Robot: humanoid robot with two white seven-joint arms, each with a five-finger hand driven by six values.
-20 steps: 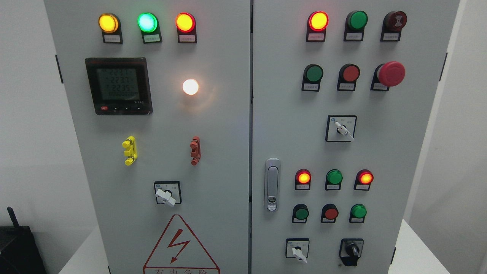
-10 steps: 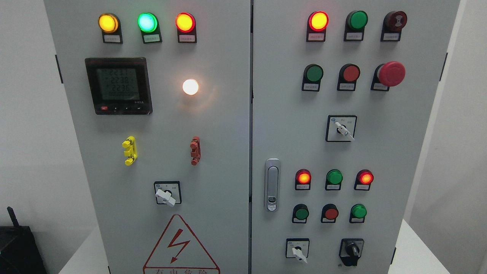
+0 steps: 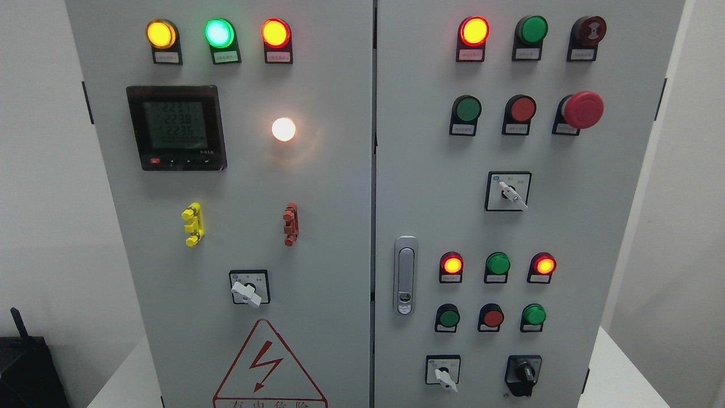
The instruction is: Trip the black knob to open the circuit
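Observation:
The black knob [image 3: 525, 372] sits at the bottom right of the grey cabinet's right door [image 3: 566, 226], on a black base, its handle standing about upright. A white-handled selector switch [image 3: 443, 375] is just to its left. Neither of my hands nor arms shows anywhere in the head view.
Above the knob are rows of lit red lamps and green and red push buttons [image 3: 493, 316], another white selector [image 3: 511, 194], a red mushroom stop button [image 3: 581, 109] and a metal door latch [image 3: 404, 275]. The left door carries a digital meter [image 3: 176, 127], lamps and a warning triangle [image 3: 266, 368].
The meter's digits flicker slightly; nothing else has moved.

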